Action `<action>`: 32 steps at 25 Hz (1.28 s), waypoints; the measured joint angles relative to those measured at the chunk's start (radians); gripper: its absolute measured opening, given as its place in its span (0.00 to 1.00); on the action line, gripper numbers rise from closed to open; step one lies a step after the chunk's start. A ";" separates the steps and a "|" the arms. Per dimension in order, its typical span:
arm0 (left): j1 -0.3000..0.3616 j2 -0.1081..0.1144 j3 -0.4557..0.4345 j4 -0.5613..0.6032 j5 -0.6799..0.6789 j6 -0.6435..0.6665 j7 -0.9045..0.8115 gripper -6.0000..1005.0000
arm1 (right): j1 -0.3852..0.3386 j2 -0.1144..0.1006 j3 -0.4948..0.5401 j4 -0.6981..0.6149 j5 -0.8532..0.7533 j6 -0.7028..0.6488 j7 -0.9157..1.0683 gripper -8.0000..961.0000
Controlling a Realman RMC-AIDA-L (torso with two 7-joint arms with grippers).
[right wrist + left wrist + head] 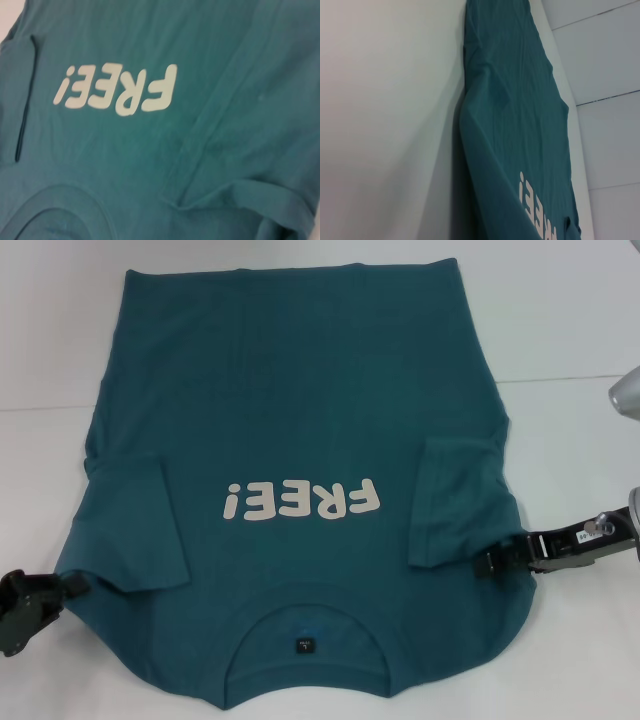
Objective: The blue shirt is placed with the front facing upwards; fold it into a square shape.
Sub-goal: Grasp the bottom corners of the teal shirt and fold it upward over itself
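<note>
The blue shirt [300, 440] lies flat on the white table [570, 330], front up, filling most of the middle of the head view. Its collar [305, 635] with a small dark neck label [303, 645] is at the near edge and its hem at the far edge, so the white "FREE!" lettering [302, 500] reads upside down. Both short sleeves are folded inward onto the body: the left sleeve [135, 515] lies over the left side, the right sleeve [450, 495] over the right side.

The left gripper [75, 585] sits at the shirt's near left edge, just beside the folded left sleeve; its fingers are closed. The right gripper [490, 562] is at the near right edge, its dark tip touching the cloth below the right sleeve; its finger state cannot be told.
</note>
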 joint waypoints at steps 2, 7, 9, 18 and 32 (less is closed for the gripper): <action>0.001 0.000 0.000 0.000 0.000 0.002 0.000 0.05 | -0.006 0.000 0.005 -0.009 0.011 0.000 0.001 0.83; 0.001 0.000 -0.001 0.000 -0.001 0.006 0.000 0.05 | -0.005 -0.007 0.003 -0.015 0.013 -0.005 0.009 0.67; 0.002 0.000 -0.001 0.000 -0.001 0.006 0.000 0.05 | -0.004 -0.008 0.002 -0.012 0.012 -0.006 0.010 0.59; 0.001 0.000 0.002 0.000 -0.001 0.008 0.000 0.05 | -0.008 -0.020 0.000 -0.008 0.012 -0.012 0.013 0.15; 0.009 0.006 0.128 0.092 0.028 0.104 -0.002 0.05 | -0.016 -0.041 0.002 -0.056 0.013 -0.131 0.018 0.05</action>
